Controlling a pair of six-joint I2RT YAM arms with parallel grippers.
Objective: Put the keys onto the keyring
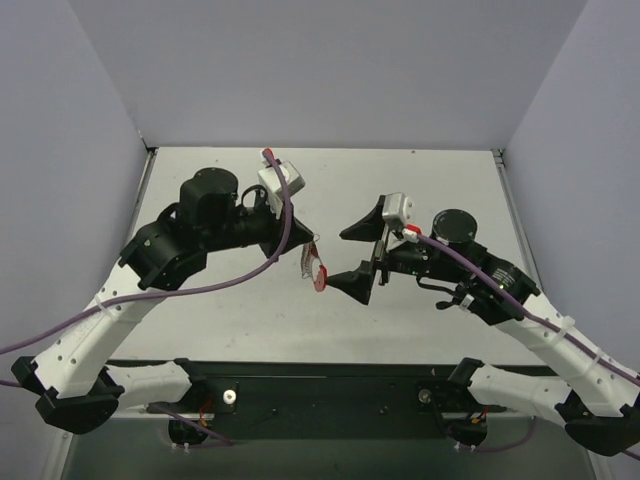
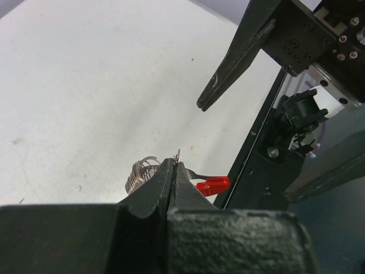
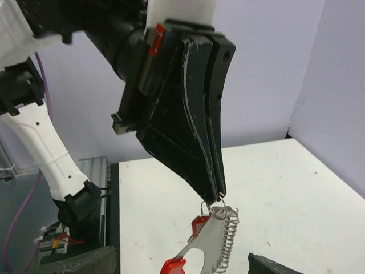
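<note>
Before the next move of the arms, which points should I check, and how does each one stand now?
1. Left pincer shut on the keyring: ok.
2. Keyring hanging free above the table: ok.
3. Right pincer open, holding nothing: ok.
4. Key in view beside the left pincer: ok.
5. Key threaded on the keyring: cannot tell.

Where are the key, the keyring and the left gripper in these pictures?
key (image 2: 212, 185): left wrist view, on its red plastic head.
keyring (image 3: 228, 237): right wrist view, on its silvery ridged band.
left gripper (image 3: 219, 195): right wrist view, between its shut fingertips.
</note>
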